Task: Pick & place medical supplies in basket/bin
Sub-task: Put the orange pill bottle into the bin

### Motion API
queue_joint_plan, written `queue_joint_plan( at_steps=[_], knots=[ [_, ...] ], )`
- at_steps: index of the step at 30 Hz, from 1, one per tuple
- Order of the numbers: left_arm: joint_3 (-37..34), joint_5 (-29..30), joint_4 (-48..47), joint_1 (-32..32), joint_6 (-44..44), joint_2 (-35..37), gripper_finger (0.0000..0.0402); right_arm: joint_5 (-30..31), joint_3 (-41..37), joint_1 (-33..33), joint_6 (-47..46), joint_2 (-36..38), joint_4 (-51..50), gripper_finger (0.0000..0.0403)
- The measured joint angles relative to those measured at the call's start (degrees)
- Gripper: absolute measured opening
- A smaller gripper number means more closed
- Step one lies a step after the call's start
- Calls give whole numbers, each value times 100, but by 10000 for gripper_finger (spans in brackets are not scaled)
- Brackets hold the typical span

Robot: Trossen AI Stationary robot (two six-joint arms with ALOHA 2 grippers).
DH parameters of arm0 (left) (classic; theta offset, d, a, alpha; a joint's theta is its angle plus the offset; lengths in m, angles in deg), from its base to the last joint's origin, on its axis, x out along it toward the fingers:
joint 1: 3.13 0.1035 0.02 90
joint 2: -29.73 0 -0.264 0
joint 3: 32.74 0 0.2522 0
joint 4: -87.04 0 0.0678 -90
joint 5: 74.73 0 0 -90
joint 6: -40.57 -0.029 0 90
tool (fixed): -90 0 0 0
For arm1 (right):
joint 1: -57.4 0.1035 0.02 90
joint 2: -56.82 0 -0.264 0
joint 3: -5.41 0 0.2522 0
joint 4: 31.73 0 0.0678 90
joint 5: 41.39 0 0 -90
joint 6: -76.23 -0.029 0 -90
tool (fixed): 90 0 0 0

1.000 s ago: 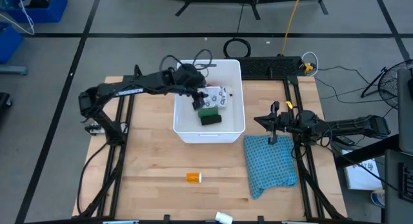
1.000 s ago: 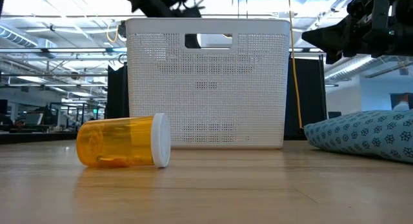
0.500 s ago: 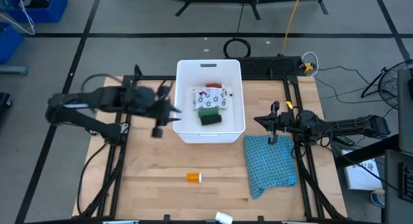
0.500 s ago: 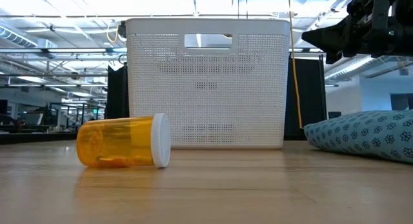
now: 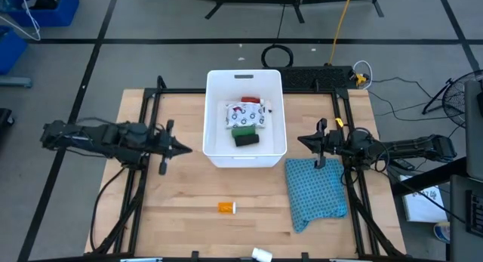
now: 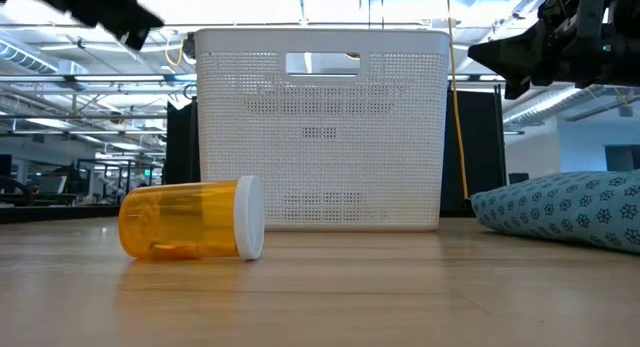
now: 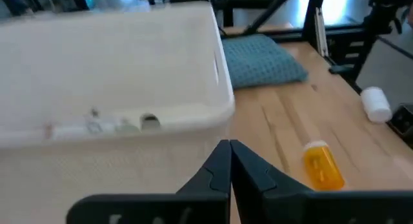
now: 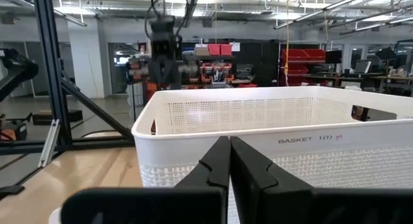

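Several supplies lay in the white basket [image 5: 213, 152]; two bottles were outside it on the table [image 5: 181, 209].
Inside sat the flat white packet [image 5: 245, 113], a green block [image 5: 243, 129] and a black block [image 5: 246, 140], close together. An orange bottle [image 5: 226, 208] lay on its side nearer the front edge, and a small white bottle [image 5: 261, 254] at that edge. The left gripper [image 5: 183, 149] hung just left of the basket, fingers pressed together and empty. The right gripper [image 5: 304, 141] waited at the basket's right side, above the blue cloth [image 5: 315, 189], also closed on nothing.
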Motion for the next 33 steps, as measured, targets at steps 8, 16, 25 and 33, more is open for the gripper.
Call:
queue_joint_plan(
  at_steps=[8,16,25,33],
  knots=[
    [-1892,352,2418,-343,-419,343,2,6,0,0,191,0,-2,0],
    [-2892,186,3656,58,-659,680,2,0,0,0,157,-55,-7,0],
    [-2924,-852,3451,552,-272,1316,1,0,0,0,137,-150,-7,0],
    [-2774,-187,3597,-160,459,877,2,6,0,0,154,-179,-9,0]
  ],
)
